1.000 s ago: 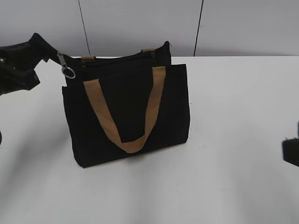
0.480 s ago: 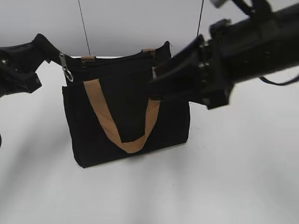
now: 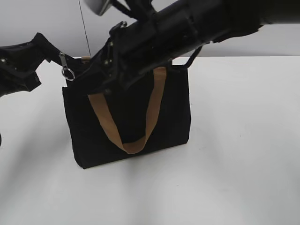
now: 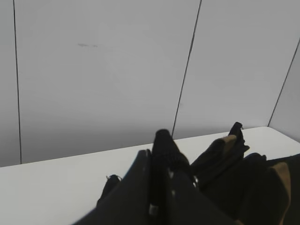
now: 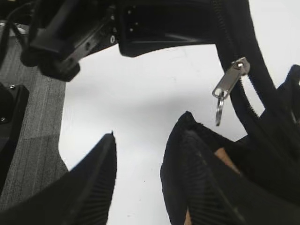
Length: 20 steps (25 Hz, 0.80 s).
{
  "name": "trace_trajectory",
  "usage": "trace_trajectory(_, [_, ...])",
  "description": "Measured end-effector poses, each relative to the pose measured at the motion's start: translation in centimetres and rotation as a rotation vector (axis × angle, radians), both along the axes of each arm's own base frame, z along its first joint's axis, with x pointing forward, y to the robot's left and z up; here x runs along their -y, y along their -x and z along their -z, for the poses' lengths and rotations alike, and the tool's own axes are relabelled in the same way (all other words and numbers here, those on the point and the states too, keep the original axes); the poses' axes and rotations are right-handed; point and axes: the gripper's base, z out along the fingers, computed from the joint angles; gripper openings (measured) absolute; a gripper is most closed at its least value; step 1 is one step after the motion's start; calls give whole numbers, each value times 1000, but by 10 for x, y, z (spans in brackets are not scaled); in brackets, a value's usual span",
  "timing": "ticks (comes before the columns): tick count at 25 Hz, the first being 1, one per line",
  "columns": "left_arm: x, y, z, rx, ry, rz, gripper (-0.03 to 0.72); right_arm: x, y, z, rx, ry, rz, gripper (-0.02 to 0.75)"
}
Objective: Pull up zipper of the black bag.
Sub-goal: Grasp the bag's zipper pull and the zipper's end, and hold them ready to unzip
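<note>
Change since earlier: the right arm has swept leftward across the exterior view; half a second ago its end effector was by the bag's right top corner, now it is over the left part of the top edge. The left arm and bag have barely shifted.

Exterior view: the black bag (image 3: 129, 117) stands upright on the white counter (image 3: 234, 140), tan handle (image 3: 129, 140) drooping down its front. The left end effector (image 3: 54, 56) holds the top left corner, probably to brace the fabric against the pull. The silvery pull tab (image 3: 67, 70) hangs just beside it. The right end effector (image 3: 91, 79) reaches in from the upper right, slanting down toward that tab.

Left wrist view: the left end effector (image 4: 161, 164) is closed on black bag fabric, fingers pointing toward the wall.

Right wrist view: the right end effector (image 5: 140, 178) is partly open and empty; the zipper (image 5: 243, 89) curves past with its tab (image 5: 229, 82) dangling ahead, untouched.
</note>
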Motion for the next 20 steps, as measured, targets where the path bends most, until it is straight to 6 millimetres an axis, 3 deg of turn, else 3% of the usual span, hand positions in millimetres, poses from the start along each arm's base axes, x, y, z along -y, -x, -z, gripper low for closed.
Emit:
trace_trajectory(8, [0, 0, -1, -8, 34, 2, 13, -31, -18, 31, -9, 36, 21, 313])
trace_trajectory(20, [0, 0, -1, -8, 34, 3, 13, -31, -31, 36, 21, 35, 136, 307])
